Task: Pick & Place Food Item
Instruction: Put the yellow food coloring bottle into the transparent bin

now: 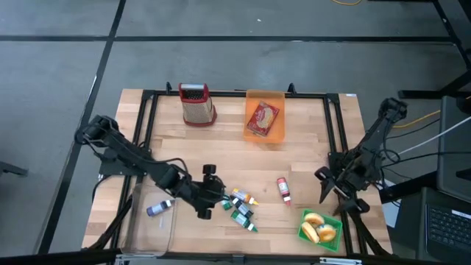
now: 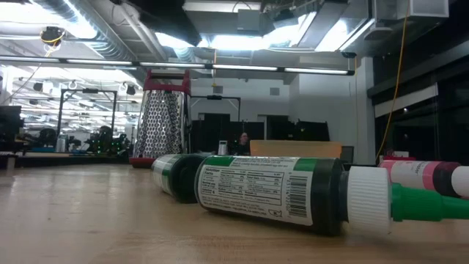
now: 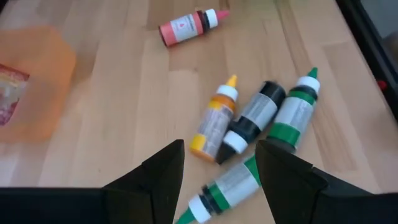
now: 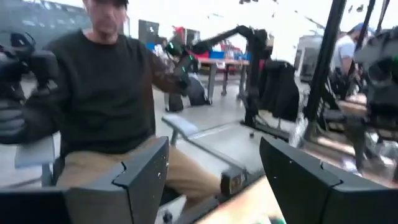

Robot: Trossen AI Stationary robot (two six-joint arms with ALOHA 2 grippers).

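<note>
Several small squeeze bottles lie on their sides in a cluster [image 1: 241, 206] near the table's front middle. The left wrist view shows a yellow-capped one [image 3: 213, 121], a black-and-white one [image 3: 254, 115] and two green ones [image 3: 293, 112] [image 3: 227, 186]. A red bottle [image 1: 283, 189] lies apart to the right. My left gripper [image 1: 216, 197] [image 3: 221, 180] hovers open just left of the cluster, slanting down at it. My right gripper [image 1: 324, 185] [image 4: 214, 180] stands open at the right side, pointing level out into the room, holding nothing.
A green tray [image 1: 305, 221] with bread pieces sits near right. An orange bin [image 1: 278, 99] holding a red packet and a metal grater [image 1: 196, 104] stand at the far side. A clear bin [image 1: 143, 224] with a blue bottle is near left. A person [image 4: 93, 93] sits beyond the table.
</note>
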